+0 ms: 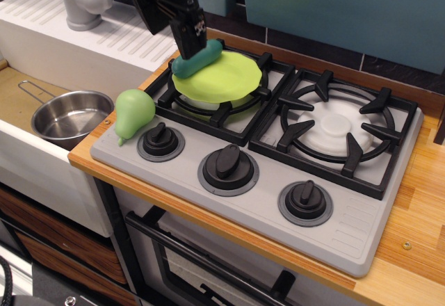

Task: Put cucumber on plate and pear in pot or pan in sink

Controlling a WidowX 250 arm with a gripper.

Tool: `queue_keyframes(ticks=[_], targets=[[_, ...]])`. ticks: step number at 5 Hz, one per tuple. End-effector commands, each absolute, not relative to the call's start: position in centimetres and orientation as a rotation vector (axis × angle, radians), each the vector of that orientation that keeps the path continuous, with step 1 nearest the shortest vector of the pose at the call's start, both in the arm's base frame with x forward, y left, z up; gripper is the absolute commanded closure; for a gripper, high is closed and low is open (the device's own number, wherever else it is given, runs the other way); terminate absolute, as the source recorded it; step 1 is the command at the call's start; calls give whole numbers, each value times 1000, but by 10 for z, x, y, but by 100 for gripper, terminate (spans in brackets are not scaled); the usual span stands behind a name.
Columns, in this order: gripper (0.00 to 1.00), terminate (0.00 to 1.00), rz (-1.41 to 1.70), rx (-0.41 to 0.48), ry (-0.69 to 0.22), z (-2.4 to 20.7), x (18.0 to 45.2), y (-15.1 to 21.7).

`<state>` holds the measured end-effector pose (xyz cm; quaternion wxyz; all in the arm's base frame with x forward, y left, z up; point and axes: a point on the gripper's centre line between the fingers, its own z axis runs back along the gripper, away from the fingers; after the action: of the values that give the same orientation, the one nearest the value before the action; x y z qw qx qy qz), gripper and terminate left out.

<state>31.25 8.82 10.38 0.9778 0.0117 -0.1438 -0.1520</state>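
- Sink (21, 149) at left, white-walled, tan inside; pot (69, 117) standing in it, wire handle toward the back.
- Stove (278, 174) on the wooden surface (417, 229), three black knobs along the front.
- Gripper (191, 42) low over the plate's back-left edge, one dark finger above the cucumber; spread of the jaws impossible to tell.
- Plate (222, 76) resting on the left burner grate.
- Pear (132, 113) lying at the stove's front-left corner, near the pot.
- Cucumber (201, 60) on the plate's back-left rim.
- No readable writing anywhere.
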Motion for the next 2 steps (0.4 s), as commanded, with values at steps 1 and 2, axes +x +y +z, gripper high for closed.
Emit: queue_keyframes(ticks=[1,2], targets=[[0,0,-196,100,-361,105,305,114],[0,0,-166,117,-369,98,295,120]])
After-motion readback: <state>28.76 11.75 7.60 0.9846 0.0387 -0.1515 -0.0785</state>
